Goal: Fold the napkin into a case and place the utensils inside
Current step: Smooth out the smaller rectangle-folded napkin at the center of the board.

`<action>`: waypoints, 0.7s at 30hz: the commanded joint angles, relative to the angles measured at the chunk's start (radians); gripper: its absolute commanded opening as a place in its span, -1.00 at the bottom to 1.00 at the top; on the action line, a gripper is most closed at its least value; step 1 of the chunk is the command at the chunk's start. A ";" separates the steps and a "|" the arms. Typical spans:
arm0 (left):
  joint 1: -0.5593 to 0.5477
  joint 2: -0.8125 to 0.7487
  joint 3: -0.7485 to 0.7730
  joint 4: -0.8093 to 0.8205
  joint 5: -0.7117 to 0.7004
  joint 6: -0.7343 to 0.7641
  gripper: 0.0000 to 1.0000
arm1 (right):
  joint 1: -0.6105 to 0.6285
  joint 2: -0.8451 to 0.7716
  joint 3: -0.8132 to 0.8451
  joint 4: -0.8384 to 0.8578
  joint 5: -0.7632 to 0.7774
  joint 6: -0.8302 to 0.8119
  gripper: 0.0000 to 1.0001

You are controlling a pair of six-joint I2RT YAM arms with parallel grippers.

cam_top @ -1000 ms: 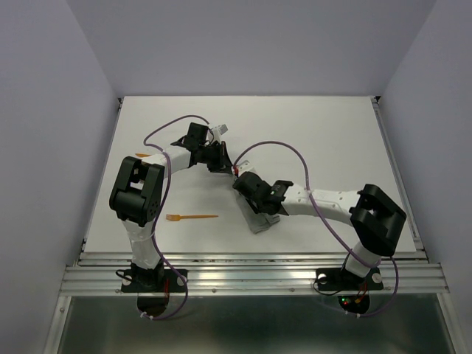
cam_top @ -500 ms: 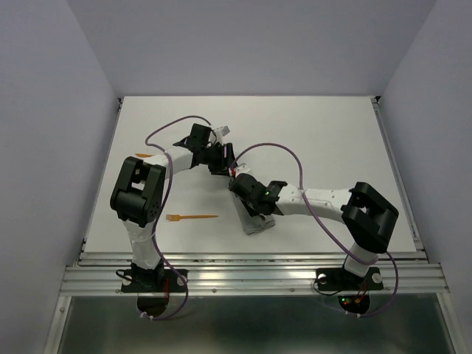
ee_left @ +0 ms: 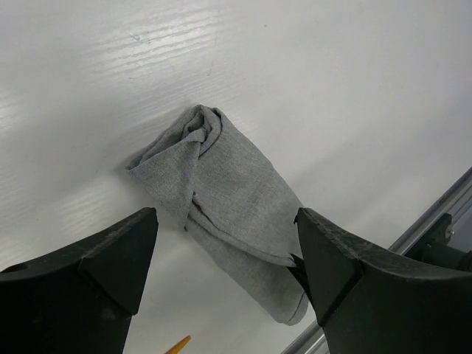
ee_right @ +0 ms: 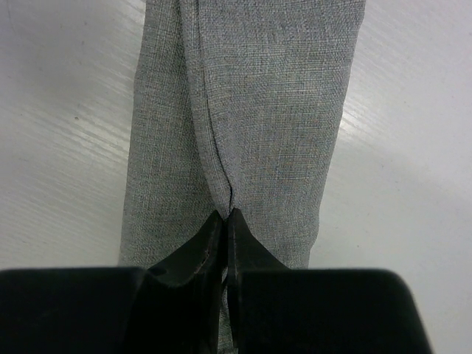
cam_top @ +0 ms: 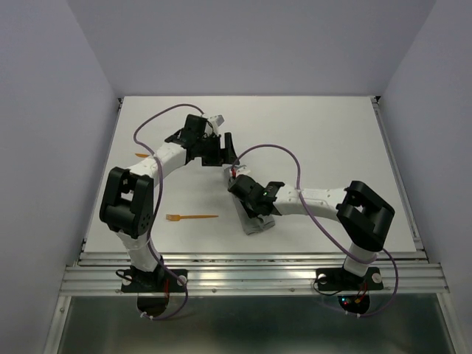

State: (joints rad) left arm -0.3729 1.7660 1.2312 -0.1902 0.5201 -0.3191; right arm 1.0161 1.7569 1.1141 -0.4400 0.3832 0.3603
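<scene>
The grey napkin (ee_left: pixel 221 192) lies folded into a narrow oblong on the white table, its far end twisted into a bunch. My left gripper (ee_left: pixel 225 254) hangs open above it, one finger on each side, touching nothing. My right gripper (ee_right: pixel 226 215) is shut on the napkin (ee_right: pixel 258 88), pinching the fold's middle seam near the near end. From above, the left gripper (cam_top: pixel 226 150) is just beyond the napkin (cam_top: pixel 257 223) and the right gripper (cam_top: pixel 237 183) is over it. The orange fork (cam_top: pixel 193 217) lies left of the napkin. A second orange utensil (cam_top: pixel 140 155) peeks out by the left arm.
A metal rail (cam_top: pixel 251 259) runs along the table's near edge, close to the napkin's near end, and shows as the rail (ee_left: pixel 442 221) in the left wrist view. Purple-grey walls close in the table on the left, right and far sides.
My left gripper has opened, let go of the napkin's far end and drawn back from it. The right gripper has stayed shut and shifted slightly left with the napkin.
</scene>
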 commanded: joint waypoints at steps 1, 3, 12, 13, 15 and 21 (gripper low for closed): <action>0.002 -0.108 0.024 -0.040 -0.067 -0.003 0.70 | 0.009 -0.002 0.027 0.035 -0.007 0.019 -0.99; 0.003 -0.138 -0.001 -0.045 -0.091 -0.020 0.51 | 0.009 -0.005 0.027 0.035 -0.007 0.019 -0.99; -0.050 -0.344 -0.346 0.012 -0.135 -0.150 -1.00 | 0.009 -0.010 0.033 0.034 -0.012 0.017 -0.99; -0.067 -0.349 -0.399 0.030 -0.117 -0.162 -1.00 | 0.009 -0.010 0.033 0.034 -0.012 0.016 -0.99; -0.118 -0.349 -0.441 0.099 -0.085 -0.187 -1.00 | 0.009 -0.008 0.036 0.032 -0.014 0.014 -0.99; -0.181 -0.290 -0.509 0.236 -0.040 -0.258 -1.00 | 0.009 0.001 0.049 0.034 -0.020 0.014 -0.99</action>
State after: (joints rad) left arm -0.5346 1.4616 0.7273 -0.0921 0.4477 -0.5266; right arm 1.0161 1.7573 1.1179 -0.4374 0.3687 0.3634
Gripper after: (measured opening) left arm 0.017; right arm 0.075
